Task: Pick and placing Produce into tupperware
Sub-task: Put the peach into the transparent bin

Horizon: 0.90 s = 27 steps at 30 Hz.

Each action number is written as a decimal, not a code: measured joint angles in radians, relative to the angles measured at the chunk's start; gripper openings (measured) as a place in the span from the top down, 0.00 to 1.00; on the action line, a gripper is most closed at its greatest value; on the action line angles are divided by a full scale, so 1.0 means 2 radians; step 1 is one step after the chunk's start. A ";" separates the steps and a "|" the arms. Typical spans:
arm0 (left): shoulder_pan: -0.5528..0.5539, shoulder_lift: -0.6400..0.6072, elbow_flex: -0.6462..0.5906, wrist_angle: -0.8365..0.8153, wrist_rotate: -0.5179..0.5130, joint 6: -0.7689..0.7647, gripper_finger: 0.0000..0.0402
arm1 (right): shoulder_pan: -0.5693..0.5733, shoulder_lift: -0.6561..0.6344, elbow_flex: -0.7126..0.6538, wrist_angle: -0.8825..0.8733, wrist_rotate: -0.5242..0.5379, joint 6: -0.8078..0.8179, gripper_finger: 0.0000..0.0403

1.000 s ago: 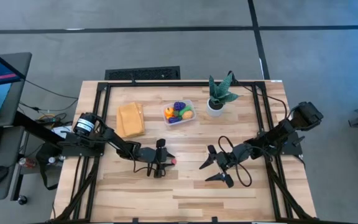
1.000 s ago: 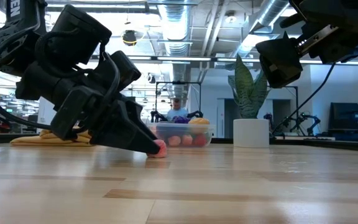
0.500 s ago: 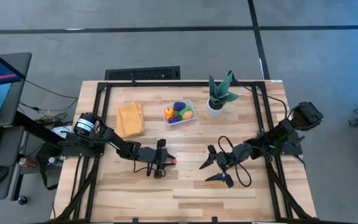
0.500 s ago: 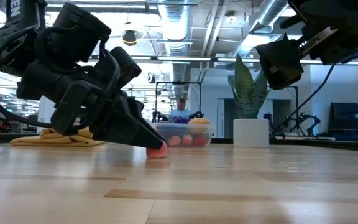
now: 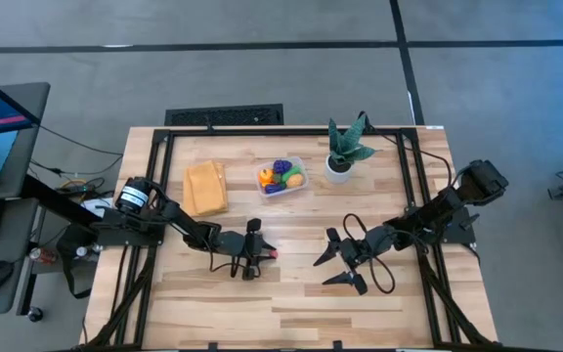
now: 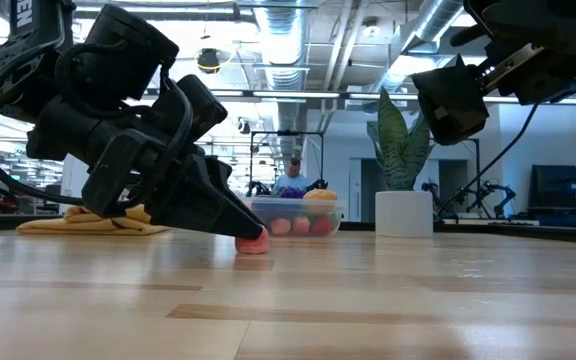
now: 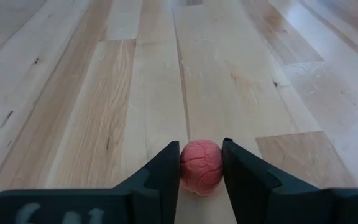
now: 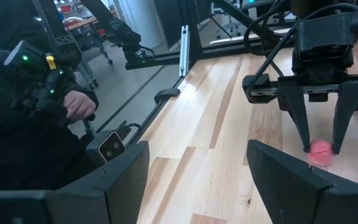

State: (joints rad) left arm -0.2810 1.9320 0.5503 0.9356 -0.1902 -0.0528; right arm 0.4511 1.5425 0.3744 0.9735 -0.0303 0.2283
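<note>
A small pink-red produce piece lies on the wooden table, left of its middle. My left gripper slants down onto it with one finger on each side. The clear tupperware stands at the far middle and holds orange, purple and green produce. It also shows in the low view as the tupperware, behind the pink piece. My right gripper hangs open above the table right of the middle, with nothing between its fingers. My left gripper pinches the pink piece by its two opposite sides, between the free ends of its two fingers. The fingers come slanting down from the table's left. The piece sits on the table top.
A tan-yellow folded cloth lies at the far left, and a spiky green plant in a white pot stands right of the tupperware. A person's hand shows beyond the table's edge in the right wrist view.
My left gripper's fingers have drawn in on the pink piece, which stays where it was on the table. Neither arm has shifted.
</note>
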 joint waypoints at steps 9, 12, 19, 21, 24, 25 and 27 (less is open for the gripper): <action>0.002 0.000 0.000 0.035 -0.027 0.027 0.75 | 0.000 0.000 0.000 -0.001 0.000 0.000 0.34; 0.007 -0.004 0.000 0.045 -0.045 0.038 0.75 | 0.000 0.000 0.000 -0.006 0.000 0.000 0.34; 0.033 -0.033 0.000 0.058 -0.101 0.068 0.75 | 0.005 0.000 0.000 -0.012 0.000 0.000 0.34; 0.045 -0.046 0.000 0.056 -0.123 0.080 0.75 | 0.008 0.000 0.000 -0.012 0.000 0.000 0.34; 0.067 -0.063 0.000 0.053 -0.133 0.098 0.75 | 0.013 0.000 0.000 -0.012 0.000 0.000 0.34; 0.075 -0.071 0.000 0.051 -0.133 0.101 0.75 | 0.014 0.000 0.000 -0.012 0.000 0.000 0.34; 0.094 -0.087 0.000 0.043 -0.133 0.101 0.75 | 0.014 0.000 0.000 -0.012 0.000 -0.001 0.34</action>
State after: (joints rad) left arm -0.0934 1.7578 0.5503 1.0219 -0.4558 0.1501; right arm 0.4782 1.5425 0.3744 0.9501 -0.0299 0.2273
